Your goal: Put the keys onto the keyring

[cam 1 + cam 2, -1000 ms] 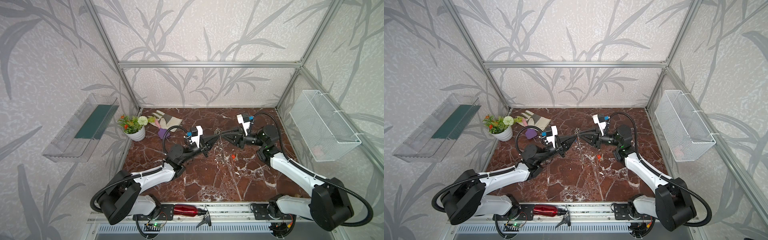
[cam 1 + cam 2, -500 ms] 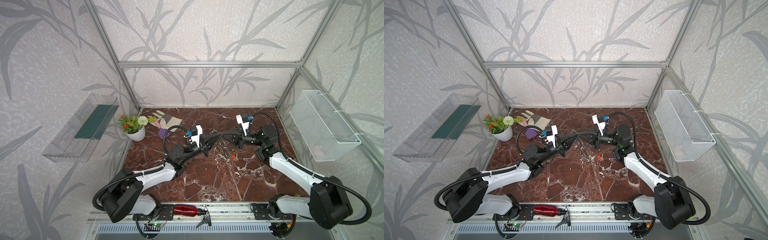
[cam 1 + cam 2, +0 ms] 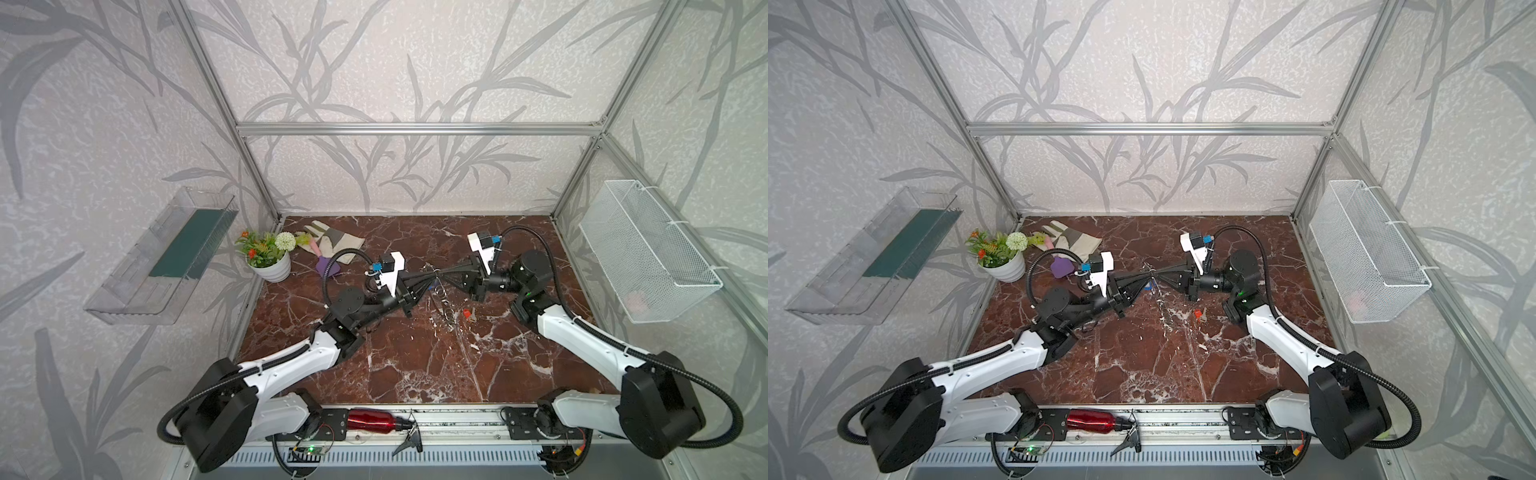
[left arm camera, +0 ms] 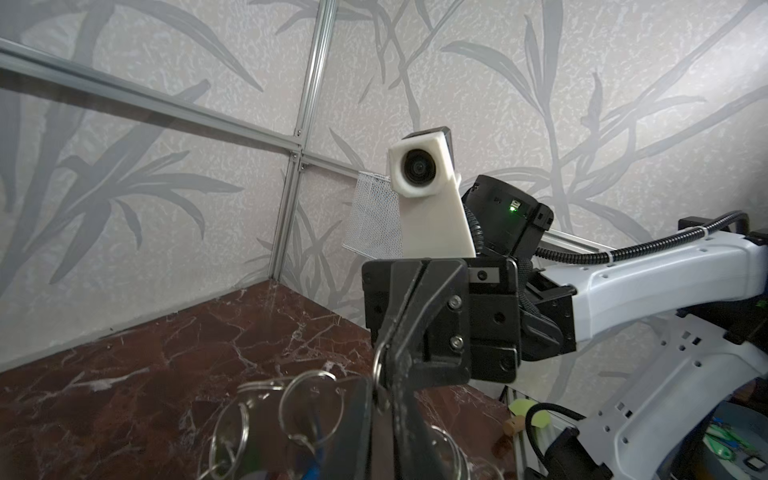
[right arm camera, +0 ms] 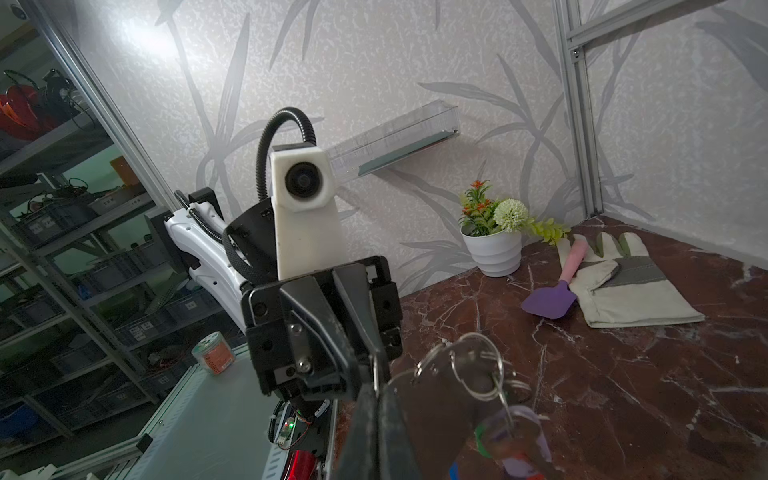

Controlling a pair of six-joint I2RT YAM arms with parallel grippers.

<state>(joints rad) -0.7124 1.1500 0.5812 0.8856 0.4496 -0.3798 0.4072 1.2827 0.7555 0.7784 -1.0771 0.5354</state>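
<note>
Dark red marbled worktop (image 3: 415,365). In far left corner: potted plant (image 3: 269,259), glove (image 3: 334,245), purple spatula (image 3: 327,266). Right of middle, a red-tagged key (image 3: 468,313).

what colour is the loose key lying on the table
The loose key has a red-orange head, clearest in a top view.

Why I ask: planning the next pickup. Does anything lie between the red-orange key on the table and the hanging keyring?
Nothing visible does. In a top view the red-orange key lies on the table just right of the keyring, only bare marble between them.
</note>
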